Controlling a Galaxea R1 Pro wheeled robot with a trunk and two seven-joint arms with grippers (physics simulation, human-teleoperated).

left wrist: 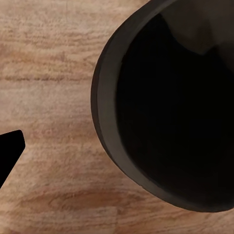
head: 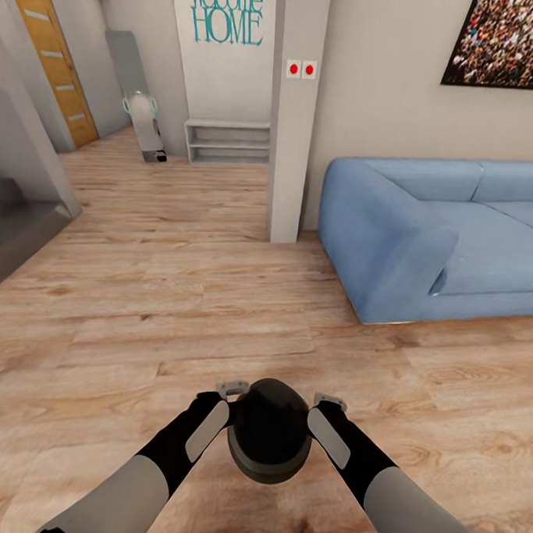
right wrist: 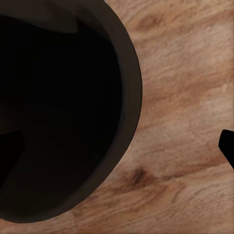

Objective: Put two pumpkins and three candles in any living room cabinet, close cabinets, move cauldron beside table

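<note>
The black pot [head: 269, 442] sits low in the middle of the head view, w/ one arm on each side of it. The left gripper [head: 230, 391] is at the pot's left side & the right gripper [head: 330, 403] is at its right side, both right by the rim. In the left wrist view the pot's [left wrist: 175, 112] dark wide mouth is close up, w/ one black fingertip [left wrist: 9, 151] apart from it over the wood floor [left wrist: 48, 73]. In the right wrist view the pot [right wrist: 58, 107] is close too. Can't tell if the grippers are wide or narrow, or if they squeeze the pot. A blue sofa [head: 432, 228] stands ahead on the right, near a grey post [head: 292, 143]. A white shelf [head: 226, 142] is far back by the wall.
</note>
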